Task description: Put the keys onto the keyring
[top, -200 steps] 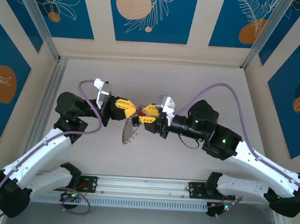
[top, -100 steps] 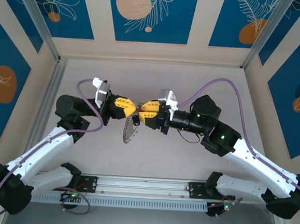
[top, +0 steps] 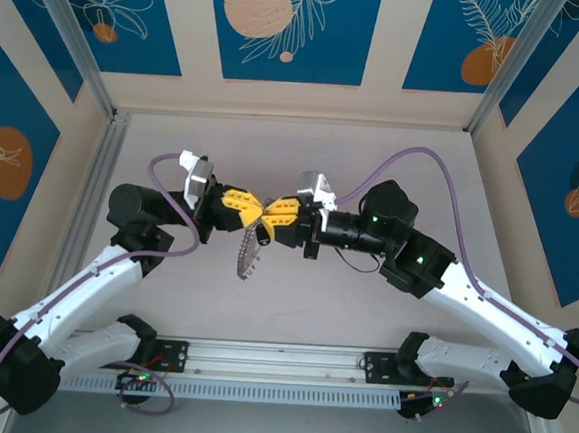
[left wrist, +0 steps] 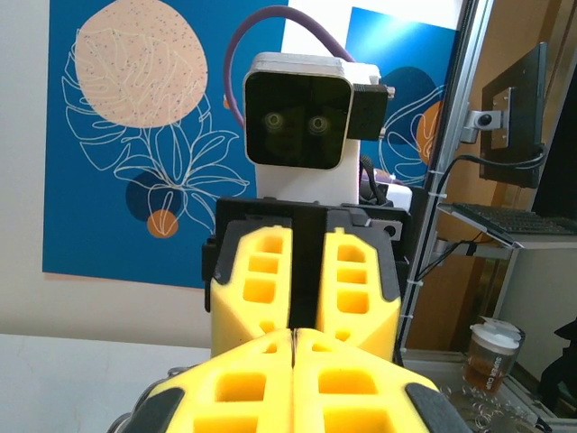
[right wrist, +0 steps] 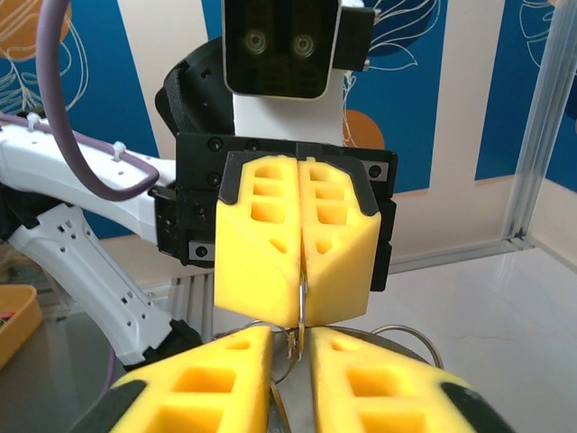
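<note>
Both claws are met tip to tip over the middle of the table (top: 361, 323). The left claw (top: 254, 209) is clamped shut on the ring (top: 247, 255). In the right wrist view a thin wire is seen coming out of the seam between its pads. From above, the loop with its silvery fringe is seen hanging just below that tip.

The right claw (top: 267, 219) is nearly closed, with a slim gap left between the fingers. Whether anything is actually pinched in there can't be told tbh. A small dark bit, taken to be the black head of the keys (top: 265, 233), is seen just under the two tips, right beside the top of the ring. Whether it's threaded or only held against the wire can't be made out.

So the threading step is judged to be in hand. A few thoughts on doing it well:

- The ring should be gripped firmly and not swung, with the wire end left exposed.
- The key's hole should be lined up with that wire end and fed along the wire, not pushed across it.
- Only tiny, slow moves are called for, since the pads are almost touching.
- The fringe could easily be snagged.
- The key shouldn't be let go until it's seen hanging from the loop.
</note>
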Controlling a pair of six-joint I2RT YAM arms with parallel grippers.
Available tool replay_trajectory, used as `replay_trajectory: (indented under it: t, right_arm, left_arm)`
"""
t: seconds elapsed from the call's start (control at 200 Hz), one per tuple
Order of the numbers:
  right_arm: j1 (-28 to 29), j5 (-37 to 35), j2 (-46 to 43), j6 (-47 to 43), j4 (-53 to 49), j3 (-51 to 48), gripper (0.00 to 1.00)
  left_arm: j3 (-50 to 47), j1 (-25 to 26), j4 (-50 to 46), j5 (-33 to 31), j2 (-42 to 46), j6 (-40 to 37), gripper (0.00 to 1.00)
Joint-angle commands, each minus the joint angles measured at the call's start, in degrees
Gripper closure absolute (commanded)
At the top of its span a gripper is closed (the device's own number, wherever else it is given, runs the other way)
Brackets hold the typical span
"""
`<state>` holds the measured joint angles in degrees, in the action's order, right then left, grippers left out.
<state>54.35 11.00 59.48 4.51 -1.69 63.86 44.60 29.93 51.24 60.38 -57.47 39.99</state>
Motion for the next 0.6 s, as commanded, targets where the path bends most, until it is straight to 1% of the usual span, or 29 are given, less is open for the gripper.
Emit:
replay_trajectory:
  t: [0.0, 0.055, 0.15, 0.21, 0.26, 0.325, 0.385, 0.435, 0.505, 0.595]
  right_arm:
    - [-0.1, 0.9, 0.2, 0.4, 0.9, 2.1, 0.93]
    - [0.0, 0.7, 0.1, -0.1, 0.5, 2.3, 1.0]
    - [-0.1, 0.6, 0.0, -1.2, -1.1, 2.9, 1.0]
    - [-0.2, 0.2, 0.0, -2.3, -3.6, 4.0, 1.0]
    - [-0.3, -0.6, 0.5, -3.7, -7.3, 6.0, 1.0]
    - [-0.8, -1.1, 1.6, -6.1, -14.6, 9.6, 1.0]
    - [-1.9, -0.5, 3.0, -7.8, -21.7, 13.6, 1.0]
    - [-3.1, 1.1, 5.0, -9.3, -27.5, 17.0, 1.0]
    - [-3.6, 1.8, 7.7, -11.6, -34.3, 21.9, 1.0]
    - [-3.7, 1.8, 10.6, -14.3, -40.8, 26.7, 1.0]
  left_arm:
    - [1.3, 0.9, 2.5, -0.3, 0.3, -0.8, 1.0]
    - [1.3, 0.9, 2.3, -0.2, 0.3, -0.9, 1.0]
    - [1.6, 0.9, 0.0, 0.0, 0.6, -2.0, 1.0]
    - [2.5, 0.9, -5.1, 0.7, 1.3, -4.6, 1.0]
    - [4.0, 0.9, -14.8, 0.6, 2.9, -10.1, 1.0]
    - [7.4, 0.9, -33.0, -0.7, 5.5, -21.4, 0.87]
    - [11.6, 0.9, -50.9, -4.2, 7.4, -32.8, 0.74]
    - [15.3, 0.9, -62.3, -6.6, 7.6, -40.1, 0.68]
    - [19.9, 0.9, -73.4, -10.2, 6.9, -46.7, 0.66]
    - [24.2, 0.9, -81.1, -13.2, 5.9, -51.9, 0.66]
